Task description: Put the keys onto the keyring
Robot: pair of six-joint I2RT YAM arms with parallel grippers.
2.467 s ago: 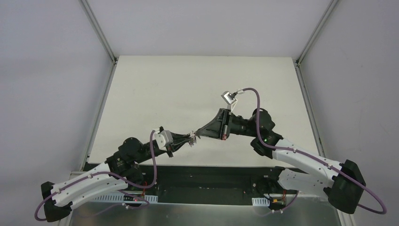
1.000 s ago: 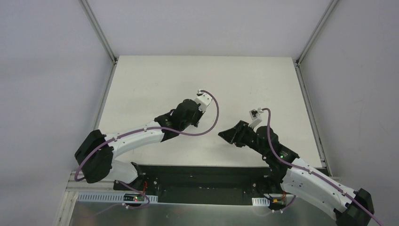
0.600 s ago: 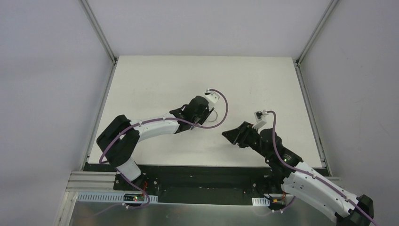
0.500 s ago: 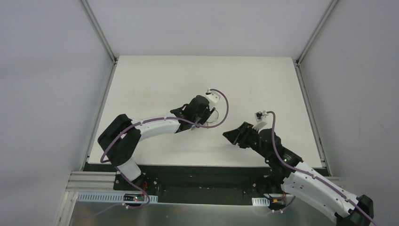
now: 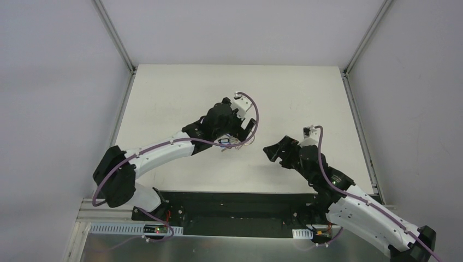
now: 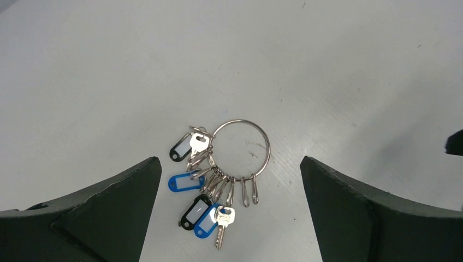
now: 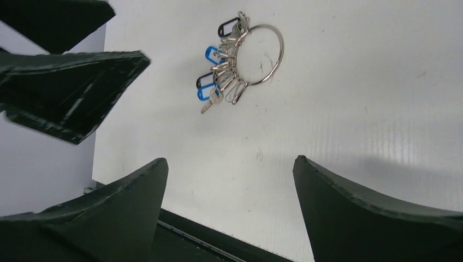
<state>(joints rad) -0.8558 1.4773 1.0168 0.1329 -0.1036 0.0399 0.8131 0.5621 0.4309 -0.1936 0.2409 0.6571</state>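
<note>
Closest to me, both arms rise from the black mounting strip [image 5: 235, 201] at the near edge of the white table [image 5: 180, 87], with purple cables [image 5: 256, 121] looped along them. The right gripper [image 7: 229, 160] hangs over the tabletop. Its fingers are spread wide with only bare table between them, and it grips nothing.

A little farther in and to its left, the keyring [image 6: 241, 120] lies flat on the table, with clear surface between it and the right gripper. The keys [image 6: 210, 177] are bunched along one side of the ring and look threaded on it. With them are black and blue plastic tags [image 6: 183, 183] and about ten small clips [image 6: 249, 191]. The bunch fans away from the ring toward the left wrist camera, and the outermost silver key points its blade back that way.

Over them hovers the left gripper [image 6: 230, 162], fingers wide apart, one on either side of the bunch, holding nothing. From overhead that gripper hides most of the ring.
</note>
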